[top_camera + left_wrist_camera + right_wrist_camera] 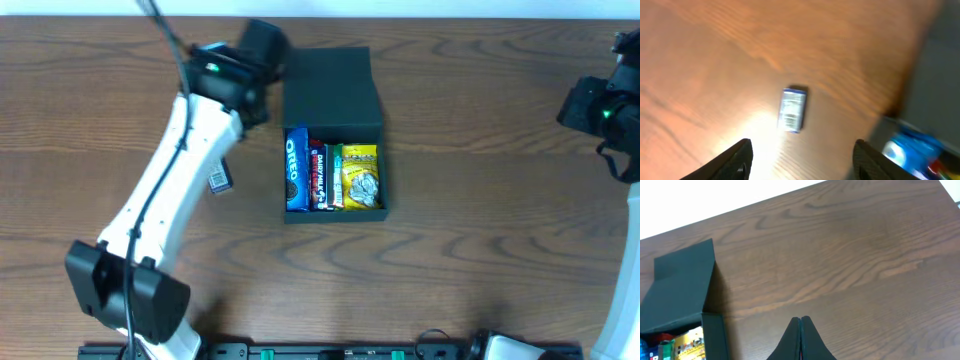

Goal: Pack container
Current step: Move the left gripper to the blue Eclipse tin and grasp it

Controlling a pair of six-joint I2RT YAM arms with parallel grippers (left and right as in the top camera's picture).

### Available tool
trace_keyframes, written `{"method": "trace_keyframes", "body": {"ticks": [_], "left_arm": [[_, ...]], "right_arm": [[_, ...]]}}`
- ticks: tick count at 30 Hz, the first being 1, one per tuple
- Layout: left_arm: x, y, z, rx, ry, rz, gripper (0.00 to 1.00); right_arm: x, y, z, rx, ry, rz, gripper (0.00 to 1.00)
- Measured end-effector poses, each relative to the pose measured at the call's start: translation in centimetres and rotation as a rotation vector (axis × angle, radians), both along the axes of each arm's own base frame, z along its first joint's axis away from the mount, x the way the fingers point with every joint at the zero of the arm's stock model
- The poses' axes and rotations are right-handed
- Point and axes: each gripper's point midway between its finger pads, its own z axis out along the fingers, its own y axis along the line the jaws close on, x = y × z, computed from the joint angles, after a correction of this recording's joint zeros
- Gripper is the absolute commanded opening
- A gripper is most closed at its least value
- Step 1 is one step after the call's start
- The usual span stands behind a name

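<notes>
Left wrist view blurred, glary.

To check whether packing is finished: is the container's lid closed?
No, the lid is swung open, and snack packets show inside the container.

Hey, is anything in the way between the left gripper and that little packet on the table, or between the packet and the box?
Nothing visible. The left gripper is open, with only bare wood between it and the small packet. Overhead, bare table separates the packet from the container, whose lid is open.
</notes>
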Motion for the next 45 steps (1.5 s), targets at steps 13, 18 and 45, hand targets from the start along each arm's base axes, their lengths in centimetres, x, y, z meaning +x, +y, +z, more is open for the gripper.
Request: {"method": "trace_keyframes", "body": {"ticks": [13, 18, 45], "left_arm": [[-1.6, 2.4, -12.0, -0.117, 0.137, 0.071, 0.84], [-1.7, 1.9, -13.5, -0.135, 0.155, -0.009, 0.86], [-2.6, 3.7, -17.1, -0.169, 0.208, -0.090, 0.74]], "right_arm": [[0.0, 0.0, 0.0, 0.000, -0.001, 0.000, 0.02], [0.0, 0.0, 0.0, 0.000, 0.001, 0.000, 0.02], [-0.1, 0.0, -0.1, 0.002, 0.007, 0.000, 0.02]]}}
